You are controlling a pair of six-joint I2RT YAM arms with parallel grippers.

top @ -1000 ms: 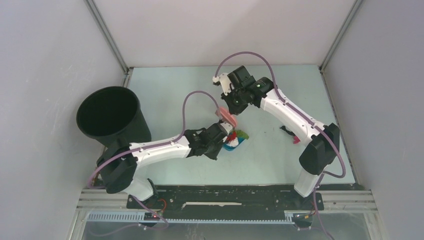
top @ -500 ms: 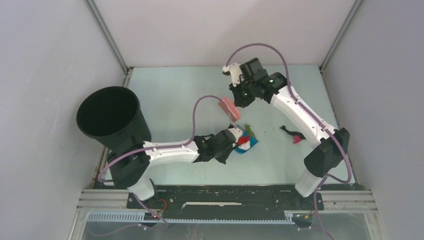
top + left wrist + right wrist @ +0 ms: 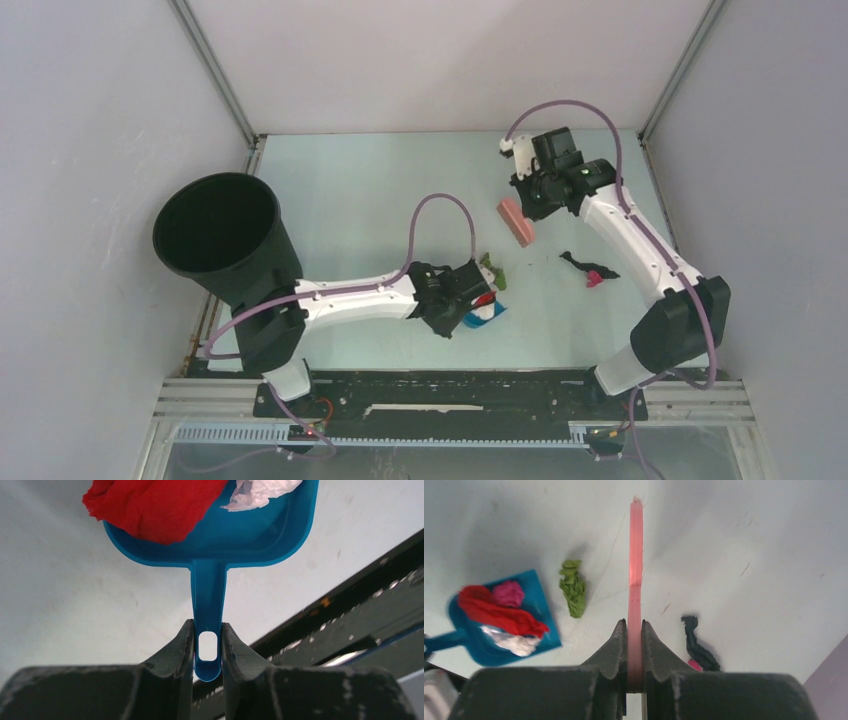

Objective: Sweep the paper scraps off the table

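Left wrist view: left gripper (image 3: 207, 630) is pinching the handle end of the blue dustpan (image 3: 240, 535), one finger on each side of the hang hole. Cannot tell if the pan rests on the table (image 3: 65, 595) or sits just above it. The black rail (image 3: 350, 610) is close by. A red scrap (image 3: 150, 502) and a white scrap (image 3: 260, 490) lie in the pan.

Right wrist view: right gripper (image 3: 634, 627) is clamped on the pink brush (image 3: 636, 545), seen edge-on and pointing away from the camera. Tip contact with the table is unclear.

Paper scraps (image 3: 499, 612): a magenta scrap (image 3: 508, 593) is in the pan with the red and white ones. A green scrap (image 3: 573, 587) is on bare table, between pan and brush. A black scrap (image 3: 696, 645) is on the table on the brush's other side, with a small magenta bit (image 3: 695, 665) touching it.

Top external: black bin (image 3: 215, 225) stands at the table's left edge, well apart from the pan.
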